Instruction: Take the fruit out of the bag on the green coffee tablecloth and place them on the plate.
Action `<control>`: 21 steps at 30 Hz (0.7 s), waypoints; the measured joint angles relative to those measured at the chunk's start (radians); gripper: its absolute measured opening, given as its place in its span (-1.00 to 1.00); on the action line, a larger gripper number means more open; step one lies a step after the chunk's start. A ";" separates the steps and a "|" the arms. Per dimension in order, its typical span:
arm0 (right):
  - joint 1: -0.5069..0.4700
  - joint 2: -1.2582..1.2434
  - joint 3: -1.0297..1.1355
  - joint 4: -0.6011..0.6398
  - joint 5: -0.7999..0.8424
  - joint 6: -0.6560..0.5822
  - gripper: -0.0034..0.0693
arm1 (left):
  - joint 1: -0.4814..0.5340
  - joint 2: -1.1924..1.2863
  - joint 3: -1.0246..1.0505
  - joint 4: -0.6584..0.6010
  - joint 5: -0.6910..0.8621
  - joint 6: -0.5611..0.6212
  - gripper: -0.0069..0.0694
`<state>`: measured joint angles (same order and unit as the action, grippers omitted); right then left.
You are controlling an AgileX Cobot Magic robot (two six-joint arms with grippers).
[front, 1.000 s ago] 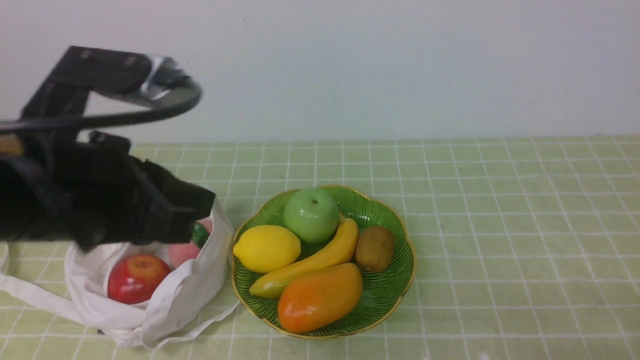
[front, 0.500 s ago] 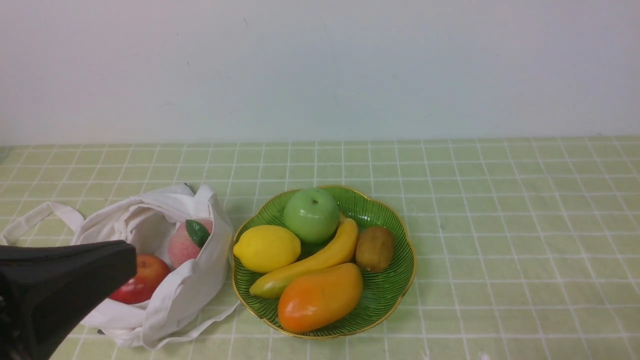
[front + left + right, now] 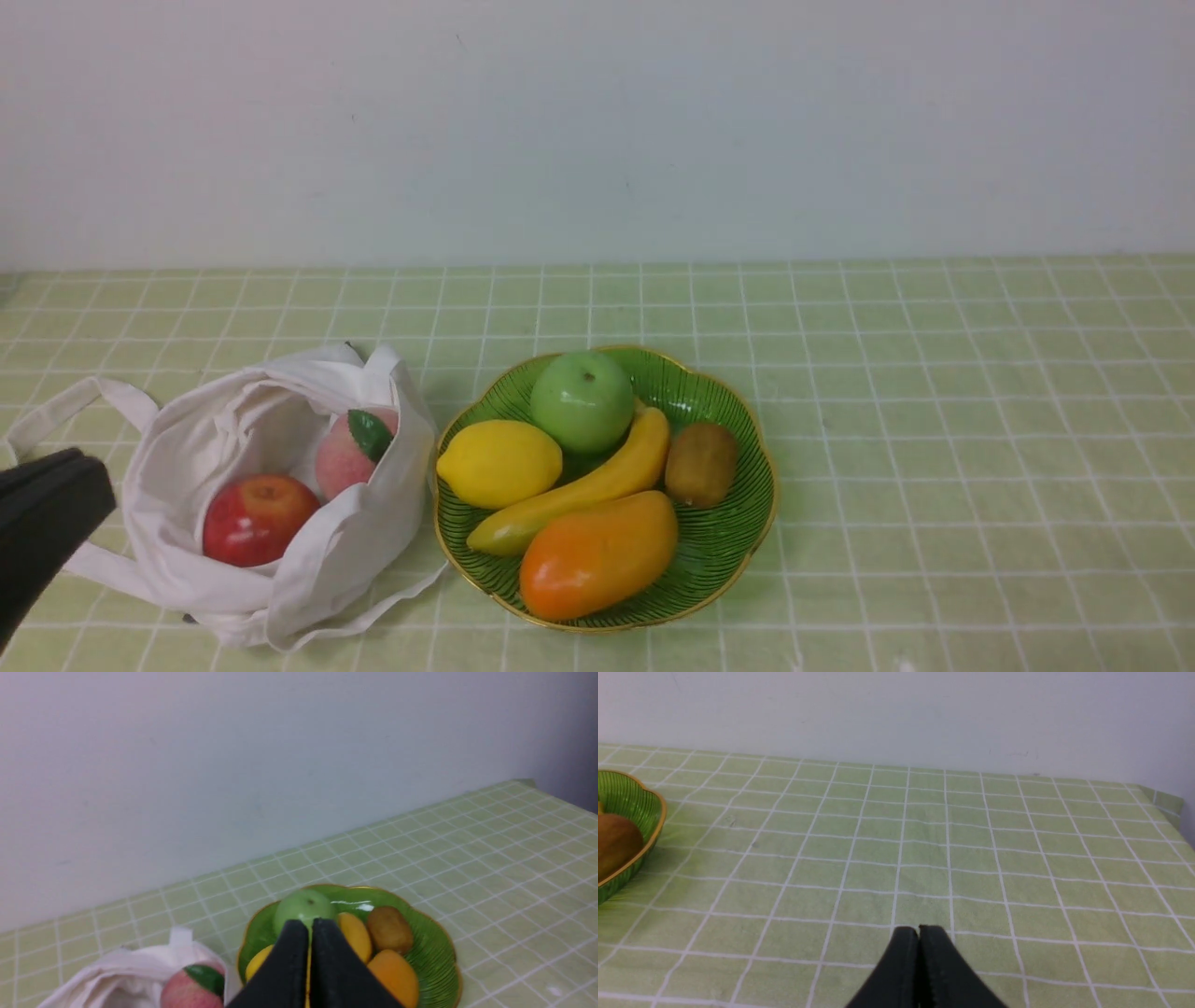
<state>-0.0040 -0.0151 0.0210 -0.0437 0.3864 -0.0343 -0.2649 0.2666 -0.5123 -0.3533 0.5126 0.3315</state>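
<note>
Working over the green coffee tablecloth (image 3: pixel 934 420), open the clenched, empty left claw (image 3: pixel 308 925) wide, then drop straight through the mouth of the bag (image 3: pixel 280 583) just to its right, clear of the straps (image 3: pixel 65 403). Inside: red apple (image 3: pixel 257 518) nearest the claw, peach (image 3: pixel 338 465) beyond. Farther right, plate (image 3: pixel 733 553) carrying lemon (image 3: pixel 499 462), mango (image 3: pixel 597 555), green apple (image 3: pixel 583 401), banana (image 3: pixel 602 483), kiwi (image 3: pixel 700 462). Pinched shut and empty likewise at the right claw (image 3: pixel 919 931), well apart.

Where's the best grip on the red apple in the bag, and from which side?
Grip the red apple across its widest part, coming straight down from above. It sits stem-up in the open bag, upper half bare; cloth wraps its lower front and the peach sits close on its right. Probably close near-to-far, clear of the peach.
</note>
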 joint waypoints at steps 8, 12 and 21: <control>0.000 0.000 0.000 0.000 0.000 0.000 -0.94 | 0.127 -0.238 0.323 0.304 -0.081 -0.325 -0.84; 0.000 0.000 0.000 0.000 0.000 0.000 -0.94 | 0.200 -0.275 0.449 0.326 -0.081 -0.318 -0.84; 0.000 0.000 0.000 0.000 0.001 0.000 -0.94 | 0.230 -0.277 0.537 0.330 -0.125 -0.260 -0.84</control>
<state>-0.0040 -0.0151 0.0210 -0.0437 0.3875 -0.0343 -0.0351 -0.0107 0.0252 -0.0231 0.3876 0.0719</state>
